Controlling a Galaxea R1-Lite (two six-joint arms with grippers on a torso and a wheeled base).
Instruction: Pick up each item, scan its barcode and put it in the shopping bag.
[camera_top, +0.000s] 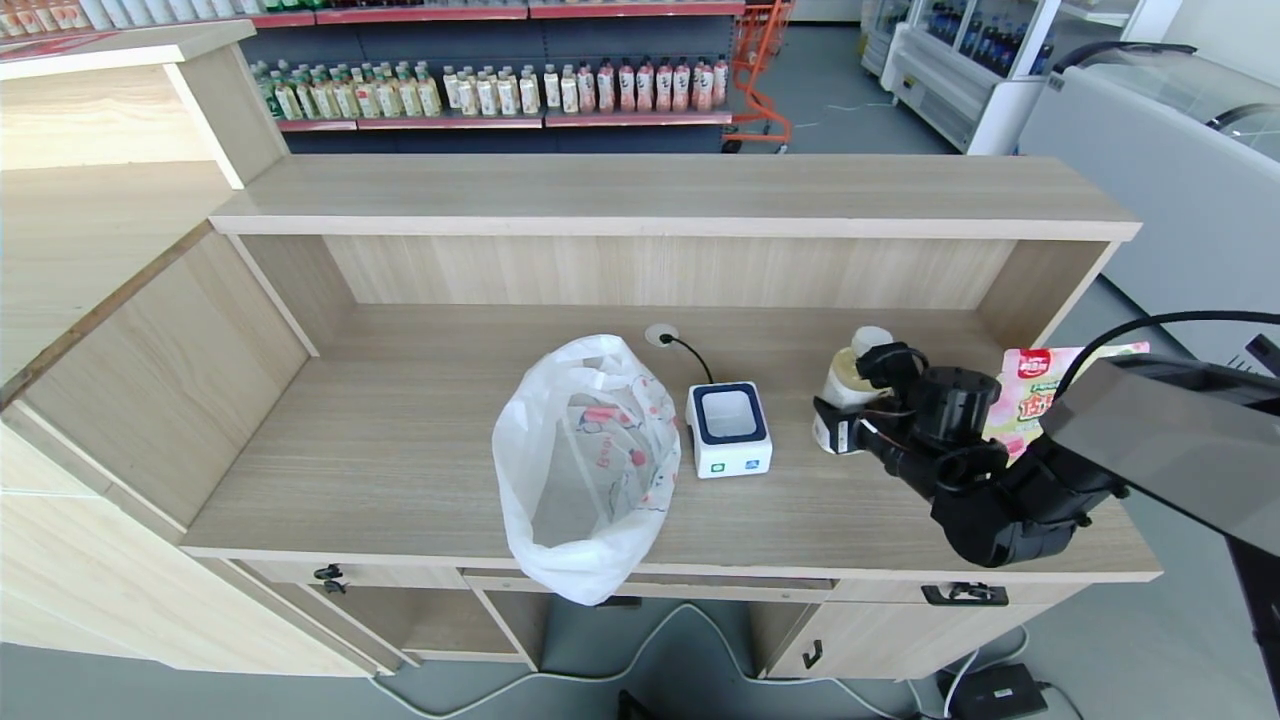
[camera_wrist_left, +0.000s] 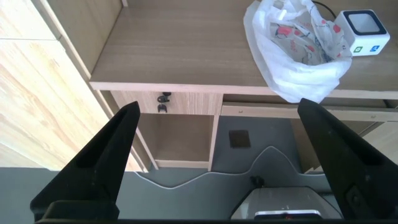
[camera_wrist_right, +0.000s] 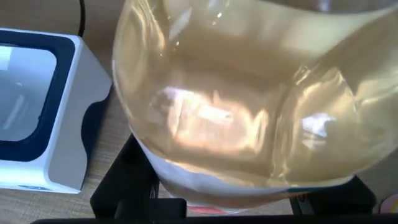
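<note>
Right pincer (camera_top: 840, 424) clasps bottle (camera_top: 852, 372) beside scanner (camera_top: 729, 428).

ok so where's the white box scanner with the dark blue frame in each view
head view: the white box scanner with a dark blue frame sits between the white plastic bag and the pale yellow drink bottle
left wrist view: scanner beside the bag
right wrist view: scanner next to the bottle
shared landmark: the scanner's black cable

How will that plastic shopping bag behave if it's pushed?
Probably floppy and light: the shopping bag is thin, crumpled film. It overhangs the front edge of the counter, so a push might slide it off.
</note>
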